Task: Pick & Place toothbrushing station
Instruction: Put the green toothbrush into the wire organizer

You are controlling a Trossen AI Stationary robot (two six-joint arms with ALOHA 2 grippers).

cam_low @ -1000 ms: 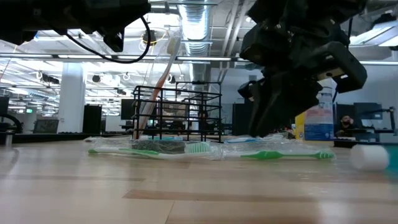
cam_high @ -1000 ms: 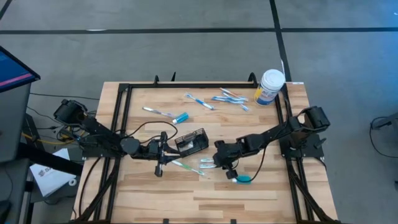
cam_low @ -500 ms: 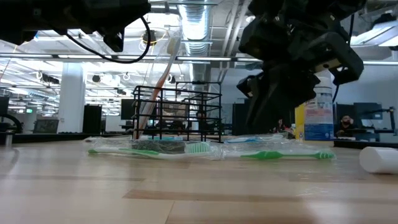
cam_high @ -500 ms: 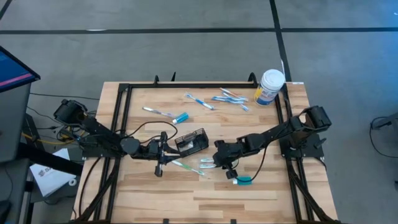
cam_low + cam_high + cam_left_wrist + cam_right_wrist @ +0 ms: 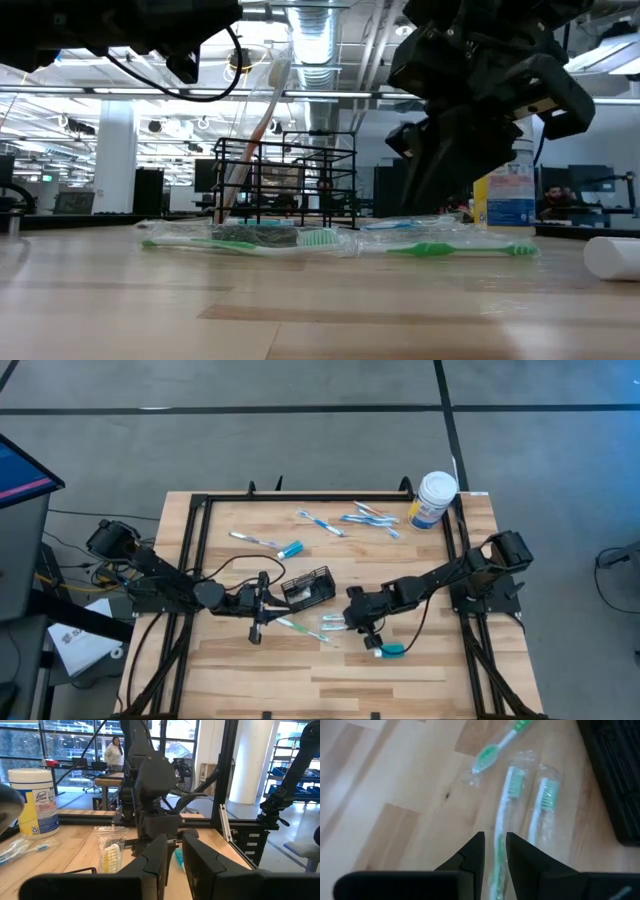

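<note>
Room is widest along the near strip of the bench (image 5: 420, 670), where the bare wood runs from one side rail to the other. A black frame (image 5: 330, 497) edges the far side and both flanks. A white canister (image 5: 434, 499) stands in the far right corner, touching nothing.

The toothbrushing station (image 5: 310, 587) sits near the bench's middle, between the two arms. The left hand (image 5: 270, 603) is just beside it on its left. The right hand (image 5: 349, 618) is near it on its right. Wrapped green toothbrushes (image 5: 300, 628) lie on the wood between and just in front of the hands. More wrapped brushes (image 5: 350, 518) lie scattered towards the far rail, well apart from the station. A teal-and-white item (image 5: 390, 649) lies just nearer than the right hand.

The low view alone shows an orange brush (image 5: 263, 125) leaning tilted in the station, and the right hand held off the wood above the green brushes. Each wrist view shows its own fingers (image 5: 472, 852) drawn close with a narrow slit between them and nothing clamped. The left wrist view looks past its fingers (image 5: 155, 857) to glass walls and a standing person (image 5: 115, 752) far off.
</note>
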